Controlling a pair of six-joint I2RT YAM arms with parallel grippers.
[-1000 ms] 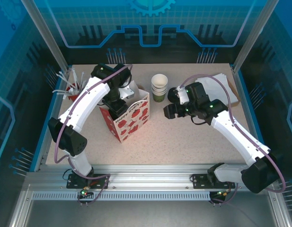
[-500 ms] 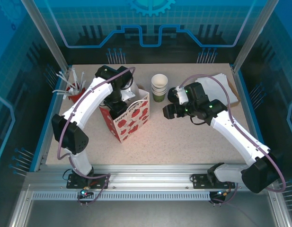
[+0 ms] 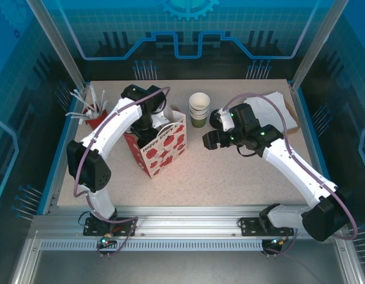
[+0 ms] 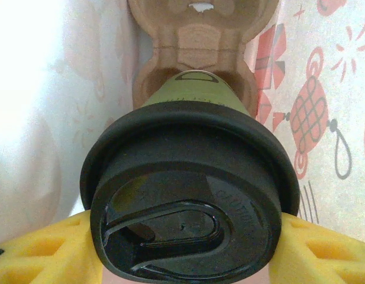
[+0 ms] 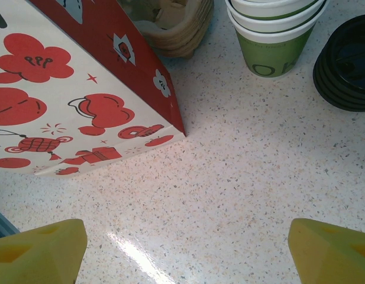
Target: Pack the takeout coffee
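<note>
The takeout coffee, a green paper cup under a round black lid, is held inside the red-and-white gift bag. My left gripper is shut on it, a yellow finger pressing just under the lid rim on each side. The cup's base hangs just over a pocket of a brown cardboard cup carrier at the bag's bottom. From above, the left gripper reaches down into the bag's open top. My right gripper stands open above bare table, right of the bag.
A stack of lidless cream-and-green cups stands behind the right gripper, with a stack of black lids beside it. A red holder of straws sits at the back left, and white paper at the back right.
The left wrist has moved down over the bag, and its gripper sits deeper in the bag's opening. The right arm has barely moved.
</note>
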